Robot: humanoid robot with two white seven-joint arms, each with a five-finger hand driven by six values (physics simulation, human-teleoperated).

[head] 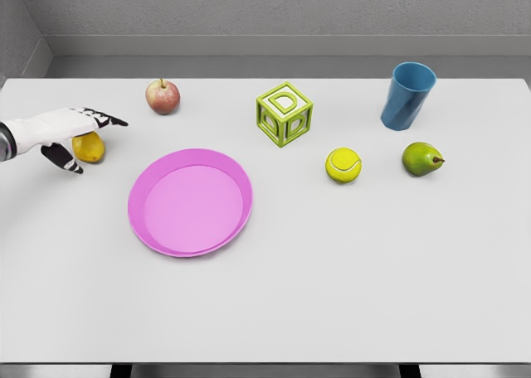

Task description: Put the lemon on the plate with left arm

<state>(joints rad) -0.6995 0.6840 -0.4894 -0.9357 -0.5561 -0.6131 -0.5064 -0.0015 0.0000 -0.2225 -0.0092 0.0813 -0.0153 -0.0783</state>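
Lemon (90, 147) sits on the table (332, 295), at ten o'clock from the plate (158, 237), not yet lifted. Left hand (66, 133) straddles it, fingers spread, grip unclosed. Transfer outstanding.

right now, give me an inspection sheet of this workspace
surface: white table, flat.
job's things: lemon at far left under the hand; pink plate to its right, holds nothing.
clutter: apple, green letter block, tennis ball, pear, blue cup.
hands: left hand over the lemon, fingers around it, grip unconfirmed; right not in view.
cables: nothing seen.
surroundings: grey wall behind.
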